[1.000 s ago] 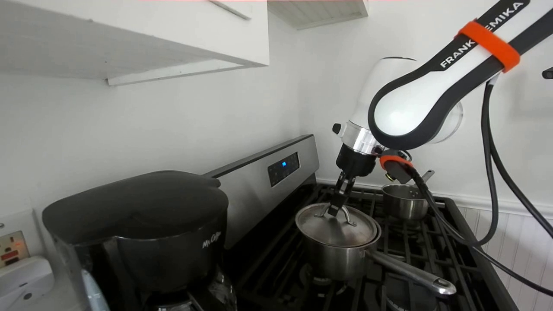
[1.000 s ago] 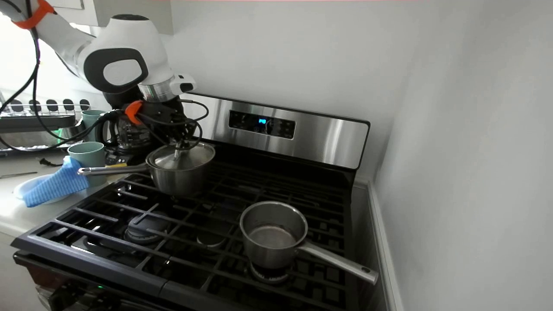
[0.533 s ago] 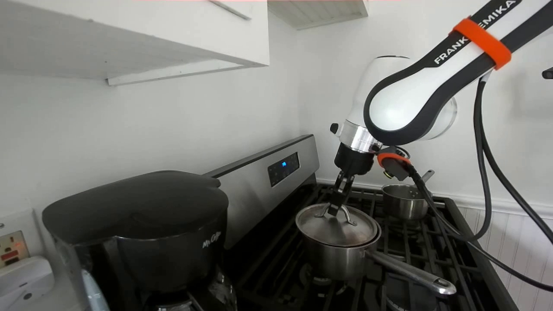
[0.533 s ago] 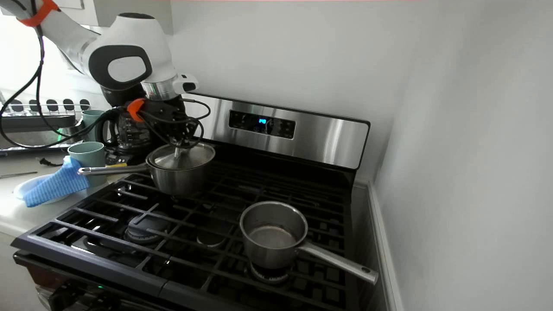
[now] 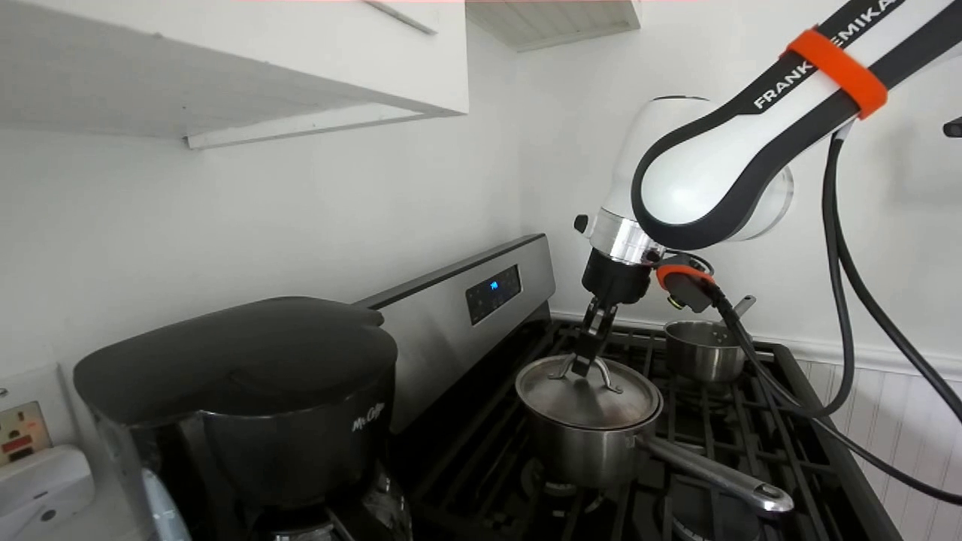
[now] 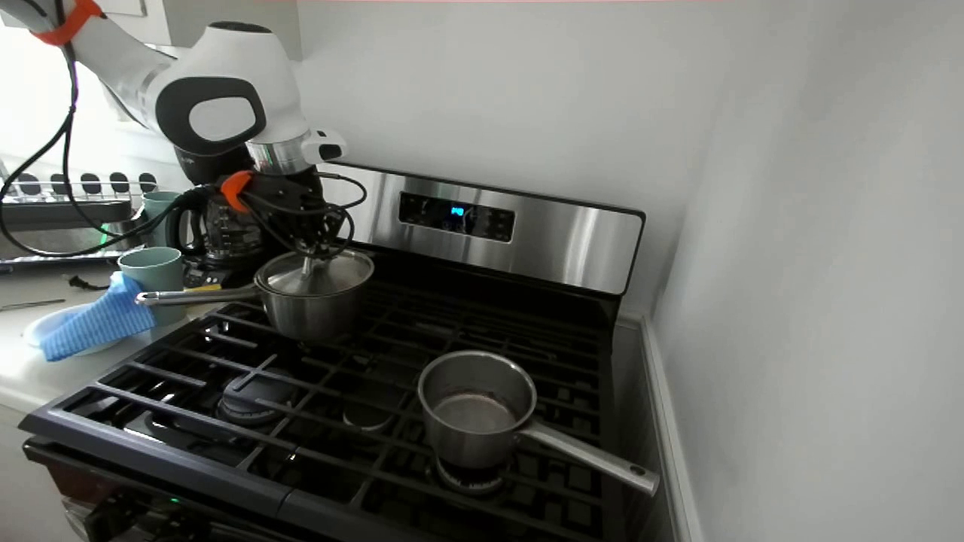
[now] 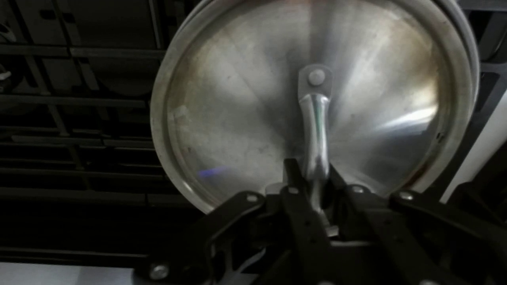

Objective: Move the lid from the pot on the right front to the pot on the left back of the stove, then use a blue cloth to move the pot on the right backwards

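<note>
Pale walls (image 5: 301, 210) meet at a far corner (image 5: 520, 150) in both exterior views. In an exterior view — white cabinet (image 5: 233, 75) high left, beaded panelling (image 5: 917, 428) low right. In an exterior view — counter (image 6: 30, 376) left, white glare (image 6: 30, 86) beyond.

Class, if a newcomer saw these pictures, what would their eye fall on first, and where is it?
Most likely the white robot arm leaning over the stove, its black pincer closed on the handle of the shiny lid atop the covered pot. Then, in an exterior view, the bright blue cloth by the green cup, beside the stove, and the uncovered pot standing apart on the grates.
</note>
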